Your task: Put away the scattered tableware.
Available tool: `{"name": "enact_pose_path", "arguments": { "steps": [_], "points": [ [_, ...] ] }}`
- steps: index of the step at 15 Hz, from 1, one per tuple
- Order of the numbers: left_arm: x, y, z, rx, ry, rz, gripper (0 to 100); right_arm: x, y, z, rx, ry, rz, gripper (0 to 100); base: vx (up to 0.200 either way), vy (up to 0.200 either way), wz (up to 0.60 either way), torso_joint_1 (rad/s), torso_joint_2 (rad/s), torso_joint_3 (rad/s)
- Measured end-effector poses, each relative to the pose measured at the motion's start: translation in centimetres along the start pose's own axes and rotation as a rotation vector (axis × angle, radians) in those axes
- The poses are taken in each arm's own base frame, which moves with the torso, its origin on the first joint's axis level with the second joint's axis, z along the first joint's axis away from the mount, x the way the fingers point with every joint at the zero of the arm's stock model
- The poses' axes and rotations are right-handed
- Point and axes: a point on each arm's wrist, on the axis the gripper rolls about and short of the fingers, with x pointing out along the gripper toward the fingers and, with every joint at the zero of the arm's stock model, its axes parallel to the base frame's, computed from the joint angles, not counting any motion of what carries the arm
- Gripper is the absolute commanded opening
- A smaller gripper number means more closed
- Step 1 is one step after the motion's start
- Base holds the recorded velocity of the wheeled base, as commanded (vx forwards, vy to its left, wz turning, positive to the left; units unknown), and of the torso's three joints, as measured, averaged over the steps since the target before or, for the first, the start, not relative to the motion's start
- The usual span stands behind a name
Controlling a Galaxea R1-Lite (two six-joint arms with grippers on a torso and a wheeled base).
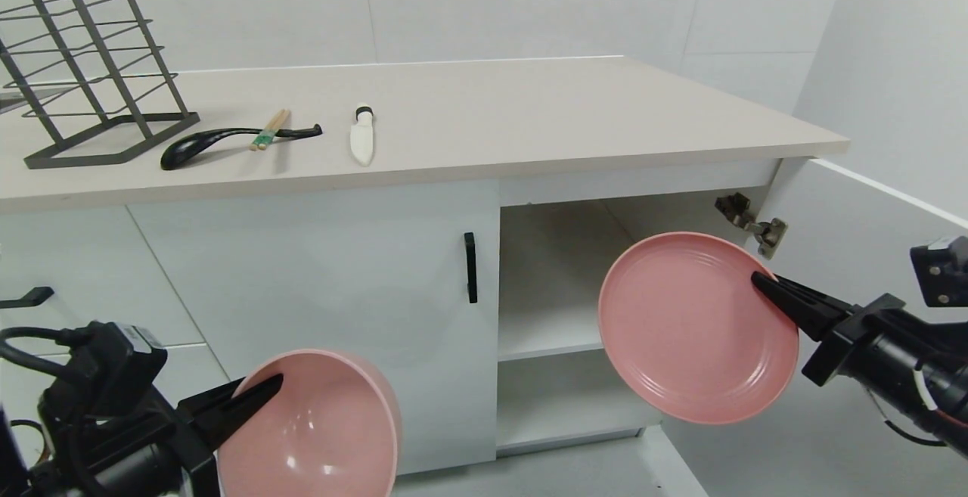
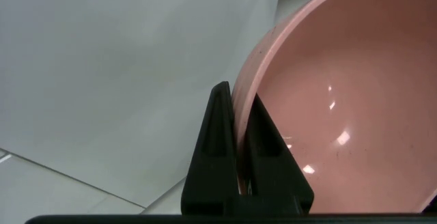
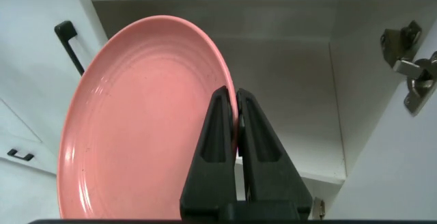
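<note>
Two hands tight on pink rims: left hand (image 1: 261, 392) on bowl (image 1: 325, 429); right hand (image 1: 767, 290) on plate (image 1: 688, 330), before open cabinet (image 1: 560, 270)

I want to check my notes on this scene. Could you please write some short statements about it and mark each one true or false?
1. The left tool grips a pink bowl by its rim. True.
2. The right tool holds a blue cup. False: it holds a pink plate by the edge.
3. The cabinet behind the plate is closed. False: its door stands open.
4. The chopsticks lie across the handle of the black spoon on the counter. True.
</note>
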Motion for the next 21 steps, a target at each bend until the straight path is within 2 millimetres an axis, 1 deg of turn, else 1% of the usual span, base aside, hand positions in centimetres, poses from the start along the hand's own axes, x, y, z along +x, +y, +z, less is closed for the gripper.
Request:
{"name": "enact_pose_path", "arguments": {
  "steps": [4, 7, 10, 11, 12, 13, 18, 20, 21],
  "points": [
    [0.0, 0.0, 0.0, 0.001, -0.001, 0.0, 0, 0.0, -0.1, -0.3, 0.004, 0.013, -0.004, 0, 0.0, 0.0, 0.0, 0.0, 0.0, 0.0],
    [0.0, -0.2, 0.0, 0.001, 0.003, -0.013, 0, 0.0, 0.0, -1.1, 0.02, 0.057, 0.0, 0, 0.0, 0.0, 0.0, 0.0, 0.0, 0.0],
    [0.1, -0.4, -0.2, 0.0, 0.024, -0.033, 0, 0.6, -0.1, -2.2, 0.041, 0.114, -0.02, 0, 0.0, 0.0, 0.0, 0.0, 0.0, 0.0],
    [0.1, -0.4, -0.2, 0.001, 0.023, -0.033, 0, 0.9, -0.3, -2.8, 0.042, 0.143, -0.068, 0, 0.0, 0.0, 0.0, 0.0, 0.0, 0.0],
    [0.1, -0.4, -0.2, -0.001, 0.025, -0.033, 0, 1.2, -0.6, -3.6, 0.041, 0.177, -0.151, 0, 0.0, 0.0, 0.0, 0.0, 0.0, 0.0],
    [0.1, -0.4, -0.3, -0.003, 0.03, -0.035, 0, 1.4, -0.7, -4.1, 0.043, 0.202, -0.173, 0, 0.0, 0.0, 0.0, 0.0, 0.0, 0.0],
    [0.3, -0.5, -0.4, -0.005, 0.046, -0.041, 0, 3.3, -1.3, -5.5, 0.057, 0.249, -0.178, 0, 0.0, 0.0, 0.0, 0.0, 0.0, 0.0],
    [0.3, -0.5, -0.5, -0.004, 0.054, -0.042, 0, 4.4, -1.7, -5.8, 0.051, 0.246, -0.178, 0, 0.2, 0.0, 0.0, 0.002, 0.0, 0.005],
    [0.2, -0.5, -0.5, -0.003, 0.055, -0.042, 0, 5.3, -1.9, -5.5, 0.044, 0.217, -0.174, 0, 0.2, 0.0, 0.0, -0.002, 0.0, 0.012]
  ]
}}
